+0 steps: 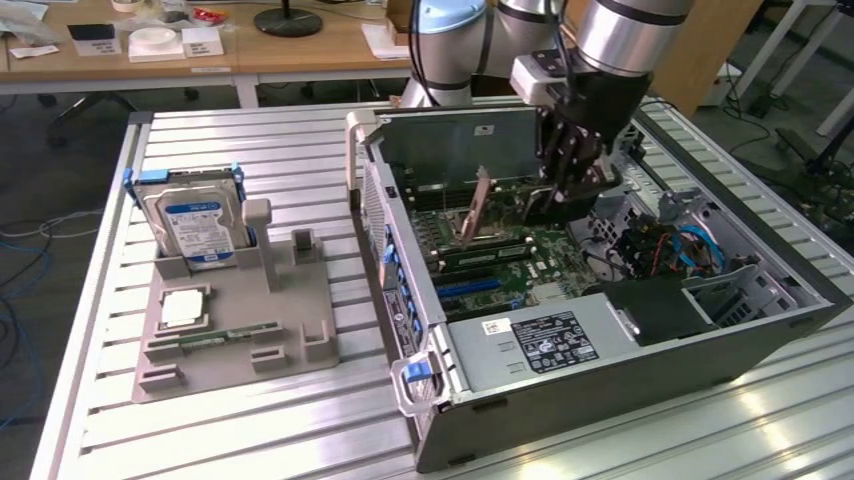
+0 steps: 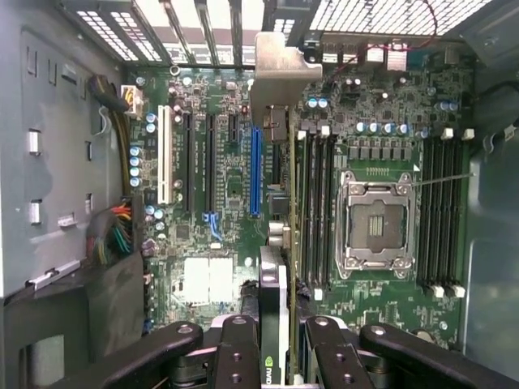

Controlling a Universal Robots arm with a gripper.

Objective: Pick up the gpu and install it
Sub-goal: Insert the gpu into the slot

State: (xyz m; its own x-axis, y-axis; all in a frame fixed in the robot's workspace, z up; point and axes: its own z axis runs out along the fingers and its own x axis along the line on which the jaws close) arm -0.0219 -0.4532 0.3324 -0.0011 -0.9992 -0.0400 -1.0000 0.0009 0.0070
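1. A Universal Robots arm reaches into an open computer case (image 1: 641, 370) on a slatted table (image 1: 267, 440), its gripper (image 1: 567, 190) low over the motherboard (image 2: 219, 186).
2. In the wrist view the gripper (image 2: 276, 336) is closed on the gpu (image 2: 274, 284), one finger on each flat face. The card is held on edge, and its pale metal bracket (image 2: 280, 77) points towards the slotted back wall of the case.
3. The card hangs just beside the long blue slot (image 2: 255, 170), between that slot and the memory slots next to the processor socket (image 2: 377, 219). Whether its edge is touching the board cannot be told.
4. The card looks stiff, light and fragile. Its flat faces appear the safest place to grip, away from the contact edge and the thin bracket, since any tilt could strain it.
5. At the exterior view's left, a grey fixture (image 1: 240, 370) holds a blue-labelled hard drive (image 1: 198, 228) and a small green memory stick (image 1: 214, 338).
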